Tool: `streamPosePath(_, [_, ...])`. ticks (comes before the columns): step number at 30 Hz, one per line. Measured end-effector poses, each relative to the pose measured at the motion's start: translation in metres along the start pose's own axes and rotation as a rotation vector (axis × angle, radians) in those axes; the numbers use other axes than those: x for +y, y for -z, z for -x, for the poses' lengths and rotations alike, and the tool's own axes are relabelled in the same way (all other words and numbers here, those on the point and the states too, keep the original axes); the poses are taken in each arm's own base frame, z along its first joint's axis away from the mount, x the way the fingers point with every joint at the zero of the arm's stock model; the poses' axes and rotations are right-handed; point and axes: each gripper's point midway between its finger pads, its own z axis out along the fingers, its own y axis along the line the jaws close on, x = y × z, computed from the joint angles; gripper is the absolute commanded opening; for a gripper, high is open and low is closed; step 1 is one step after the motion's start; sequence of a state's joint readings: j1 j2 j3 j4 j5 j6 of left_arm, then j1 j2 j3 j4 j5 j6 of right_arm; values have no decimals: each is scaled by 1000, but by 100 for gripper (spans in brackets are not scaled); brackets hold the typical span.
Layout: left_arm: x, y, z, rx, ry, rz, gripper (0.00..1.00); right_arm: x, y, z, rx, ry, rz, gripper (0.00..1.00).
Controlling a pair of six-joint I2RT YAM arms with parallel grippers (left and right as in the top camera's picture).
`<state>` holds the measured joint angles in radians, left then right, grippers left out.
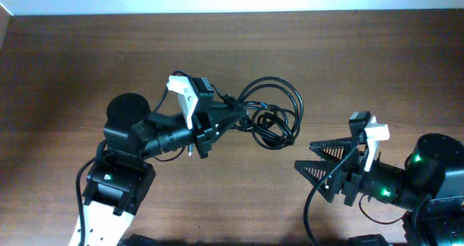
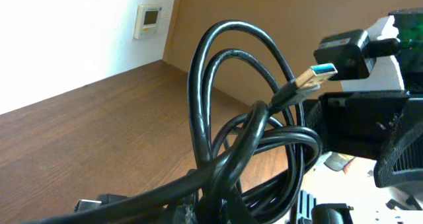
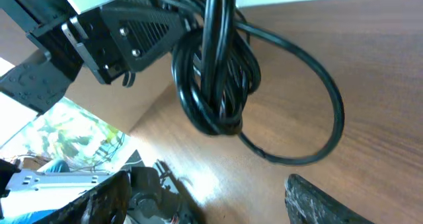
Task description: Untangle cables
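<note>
The cables are a bunch of thin black cords looped together at mid table. My left gripper is shut on the bunch and holds it up off the wood. In the left wrist view the loops rise from the jaws and a metal USB plug with a blue insert sticks out to the right. In the right wrist view the bunch hangs from the left gripper with one wide loop hanging in the air. My right gripper is open and empty, a little to the right of the bunch.
The brown wooden table spreads out to the left and back. The left arm's base stands at the front left, the right arm's base at the front right. A white wall runs along the table's far edge.
</note>
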<state>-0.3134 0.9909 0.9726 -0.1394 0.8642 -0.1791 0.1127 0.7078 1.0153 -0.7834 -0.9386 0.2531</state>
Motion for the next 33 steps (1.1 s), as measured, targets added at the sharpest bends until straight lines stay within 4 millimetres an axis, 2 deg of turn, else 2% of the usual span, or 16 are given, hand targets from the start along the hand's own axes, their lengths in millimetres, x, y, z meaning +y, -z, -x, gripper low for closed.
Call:
streamPosePath(1, [-1,0,0,1,-1,-3,0,1,0,2,-5,7,4,73])
streamPosePath(6, [-42,-16,1,-3,-61,-139,0,1,0,3,-10,14,5,72])
streamPosePath(8, [-52,-21,-1,1,-68,-157,0,1,0,3,-10,15,5,59])
streamPosePath(9, [-55,-24,-2,2,-70,-158,0,1,0,3,-10,15,6,37])
streamPosePath(10, [-58,-26,-3,3,-71,-159,0,2,0,3,-11,18,8,10])
streamPosePath(11, [-60,-28,-3,3,-73,-156,0,2,0,3,-11,18,8,4])
streamPosePath(12, [-59,-29,-3,3,-72,-150,0,1,0,4,-12,22,5,4])
streamPosePath(13, [-57,-30,-4,4,-70,-140,17,0,0,4,-13,16,-3,4])
streamPosePath(14, [-55,-31,-4,4,-68,-134,68,-1,0,4,-14,17,-6,4])
streamPosePath(15, [-54,-31,-4,2,-76,-127,99,-1,0,5,-17,20,-7,4])
streamPosePath(19, [-34,-26,-12,39,-21,-58,99,-11,0,8,-33,21,-63,4])
streamPosePath(21, [-14,-17,-28,101,57,13,99,-19,0,14,-59,34,-110,4])
streamPosePath(23, [-5,-7,-32,115,90,58,99,-21,1,24,-98,41,-127,4])
streamPosePath(26, [-9,2,-30,109,92,61,99,-23,2,30,-123,8,-139,4])
streamPosePath(33, [-25,3,-34,128,87,-26,99,-17,1,29,-120,-74,-99,4])
